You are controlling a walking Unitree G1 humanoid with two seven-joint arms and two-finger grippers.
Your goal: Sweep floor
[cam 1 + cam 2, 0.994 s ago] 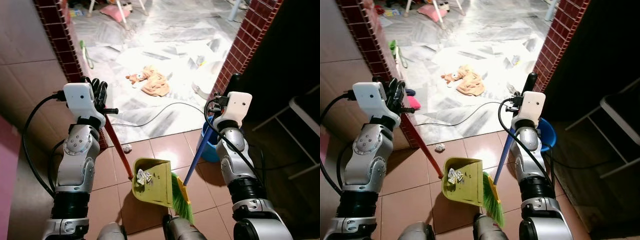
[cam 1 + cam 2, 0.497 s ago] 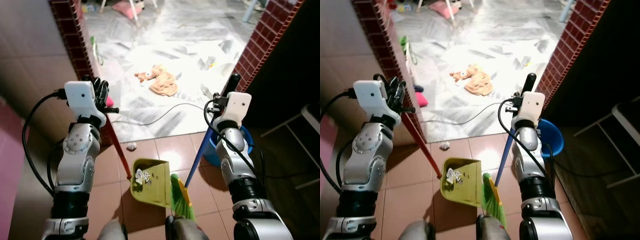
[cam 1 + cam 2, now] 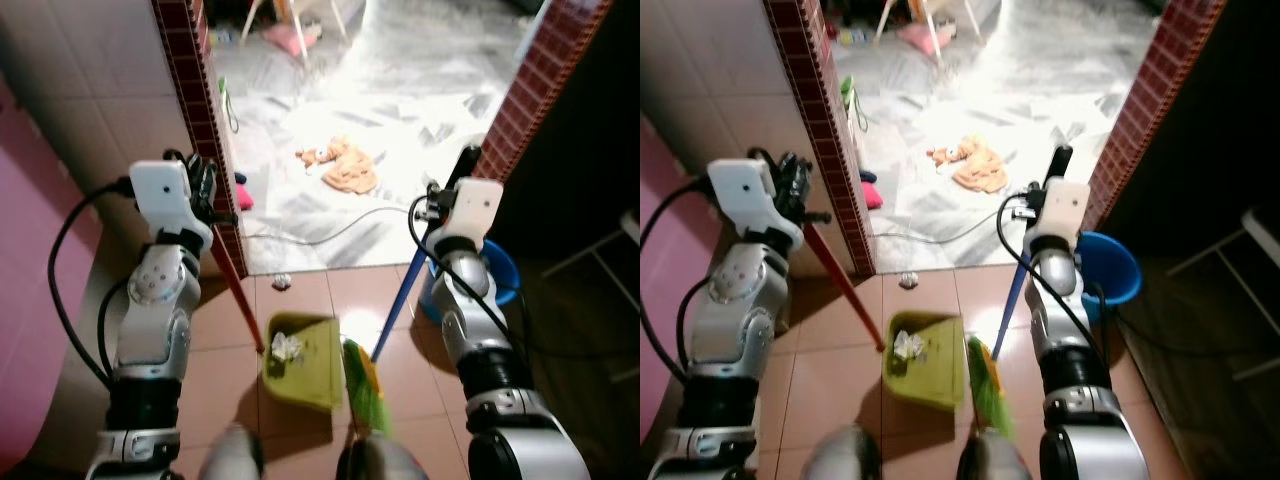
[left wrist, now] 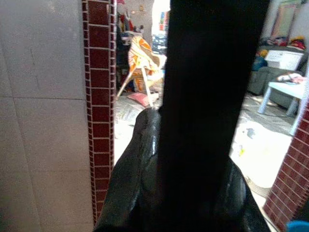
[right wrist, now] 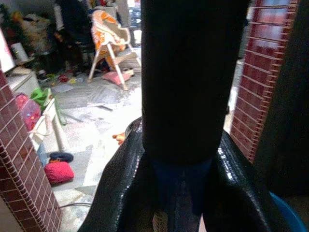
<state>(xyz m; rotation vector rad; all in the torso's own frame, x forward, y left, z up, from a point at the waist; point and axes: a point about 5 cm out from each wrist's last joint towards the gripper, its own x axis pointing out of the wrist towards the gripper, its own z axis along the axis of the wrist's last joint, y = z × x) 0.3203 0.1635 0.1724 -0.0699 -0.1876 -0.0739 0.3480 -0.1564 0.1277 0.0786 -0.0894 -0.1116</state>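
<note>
Left gripper: fingers clamped on red dustpan handle | Right gripper: fingers clamped on blue broom handle | Dustpan: yellow-green, holding debris, on tiles | Green bristles: just beside dustpan | Paper scrap: beyond dustpan, near brick pillar

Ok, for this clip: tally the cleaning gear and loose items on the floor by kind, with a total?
Dustpans: 1, the green dustpan on a red handle.
Brooms: 1, the broom with a blue handle.
Buckets: 1, the blue bucket.
Crumpled paper balls on the tiles: 1, the paper ball.
Stuffed toys: 1, the orange stuffed toy.
Cables: 1, the cable.
Total: 6
</note>
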